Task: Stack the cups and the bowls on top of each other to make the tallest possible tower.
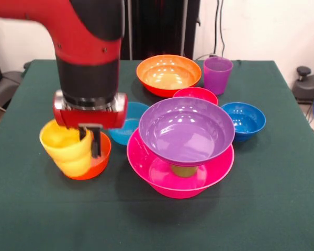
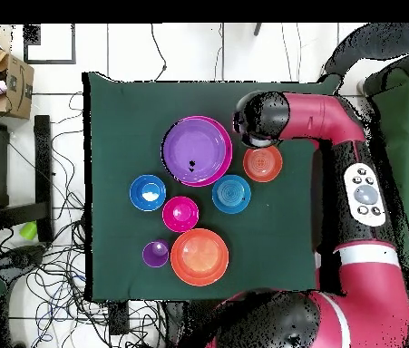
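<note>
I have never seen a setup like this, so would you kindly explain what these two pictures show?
The red and black machine is a robot arm at a green table. One picture looks across the table towards the robot; the other looks straight down, with the robot's base at the bottom. The arm's end effector reaches into a yellow cup near a small orange bowl and grips the cup's wall. Beside it, a big purple bowl rests on a greenish cup standing inside a big pink bowl: the start of a tower. Loose on the table are a big orange bowl, a purple cup, a red bowl, a dark blue bowl and a light blue bowl.
</note>
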`<state>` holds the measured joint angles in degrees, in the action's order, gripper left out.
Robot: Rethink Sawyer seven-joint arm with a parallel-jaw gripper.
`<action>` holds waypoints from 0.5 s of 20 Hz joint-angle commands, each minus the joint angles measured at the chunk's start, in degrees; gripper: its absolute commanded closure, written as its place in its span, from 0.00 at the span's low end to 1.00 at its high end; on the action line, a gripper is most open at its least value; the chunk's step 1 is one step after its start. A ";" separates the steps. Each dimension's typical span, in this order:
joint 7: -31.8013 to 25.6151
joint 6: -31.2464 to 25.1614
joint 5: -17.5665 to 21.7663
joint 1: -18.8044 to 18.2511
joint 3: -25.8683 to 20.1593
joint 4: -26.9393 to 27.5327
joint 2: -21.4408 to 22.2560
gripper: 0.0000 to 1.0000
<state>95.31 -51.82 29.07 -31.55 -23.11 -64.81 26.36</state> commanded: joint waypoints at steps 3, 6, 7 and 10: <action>0.19 -7.60 -1.41 2.07 3.34 -7.82 6.86 1.00; 2.69 -8.39 -3.20 2.87 4.26 -11.60 9.67 1.00; 3.90 -8.52 -4.15 3.14 4.65 -13.63 11.18 1.00; 5.71 -7.55 -6.25 3.48 5.22 -17.35 13.32 1.00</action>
<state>95.32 -53.44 25.16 -31.05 -20.04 -70.77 34.94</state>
